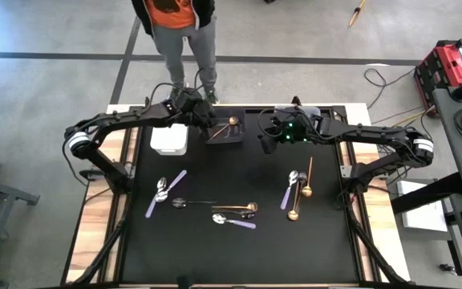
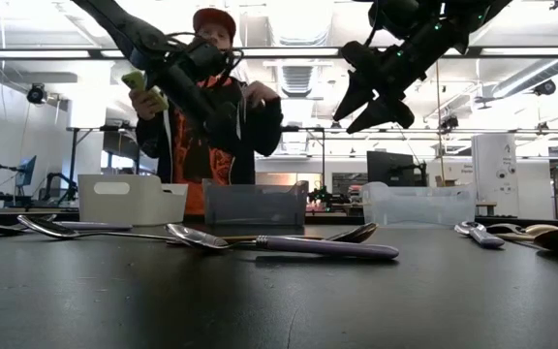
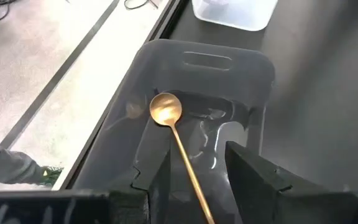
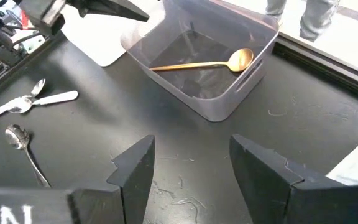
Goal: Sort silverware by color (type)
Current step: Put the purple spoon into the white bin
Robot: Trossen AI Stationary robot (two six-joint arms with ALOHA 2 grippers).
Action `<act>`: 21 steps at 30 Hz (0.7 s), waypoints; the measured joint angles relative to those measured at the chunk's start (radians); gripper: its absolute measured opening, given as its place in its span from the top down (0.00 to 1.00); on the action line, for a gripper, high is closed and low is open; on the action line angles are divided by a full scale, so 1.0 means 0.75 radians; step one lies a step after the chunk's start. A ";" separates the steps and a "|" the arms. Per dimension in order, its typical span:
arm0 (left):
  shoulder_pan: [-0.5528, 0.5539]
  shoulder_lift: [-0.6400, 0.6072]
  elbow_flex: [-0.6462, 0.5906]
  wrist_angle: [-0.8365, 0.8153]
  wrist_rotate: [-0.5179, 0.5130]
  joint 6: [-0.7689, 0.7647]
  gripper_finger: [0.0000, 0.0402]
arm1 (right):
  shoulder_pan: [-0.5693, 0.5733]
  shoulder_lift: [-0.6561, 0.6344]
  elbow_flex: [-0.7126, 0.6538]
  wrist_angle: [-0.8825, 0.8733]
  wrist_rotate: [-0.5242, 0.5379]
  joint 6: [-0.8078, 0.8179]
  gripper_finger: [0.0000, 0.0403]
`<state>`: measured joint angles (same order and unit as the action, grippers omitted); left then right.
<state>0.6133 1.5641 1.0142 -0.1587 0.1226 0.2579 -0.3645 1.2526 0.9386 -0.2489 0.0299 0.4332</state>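
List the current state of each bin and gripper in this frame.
dark bin: upright, holds one gold spoon
white bin: upright, contents not visible
clear bin: upright, contents unclear
left gripper: open above dark bin
right gripper: open, empty

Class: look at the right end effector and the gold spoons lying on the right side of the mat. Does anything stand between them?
Nothing visible does. The right end effector hangs open above the bare black mat, near the dark bin. The two gold spoons lie in the open beside a purple-handled spoon, with nothing on top of them.
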 joint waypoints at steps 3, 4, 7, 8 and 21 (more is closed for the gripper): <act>-0.012 -0.034 -0.025 0.001 0.000 -0.010 0.69 | 0.000 0.000 -0.001 0.000 0.000 0.000 0.51; -0.016 -0.046 -0.034 0.000 0.000 -0.015 0.70 | 0.000 0.000 -0.002 0.000 0.000 0.000 0.51; -0.031 -0.080 -0.057 0.002 0.001 -0.034 0.71 | 0.000 0.005 -0.006 0.000 0.000 0.000 0.51; -0.036 -0.089 -0.063 0.002 0.001 -0.040 0.71 | 0.000 0.010 -0.006 0.001 0.000 0.000 0.51; -0.058 -0.323 -0.292 0.177 0.001 -0.143 0.71 | 0.000 0.067 -0.007 0.004 0.001 0.001 0.51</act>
<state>0.5697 1.3219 0.7953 -0.0257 0.1234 0.1506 -0.3645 1.3032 0.9337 -0.2456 0.0307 0.4335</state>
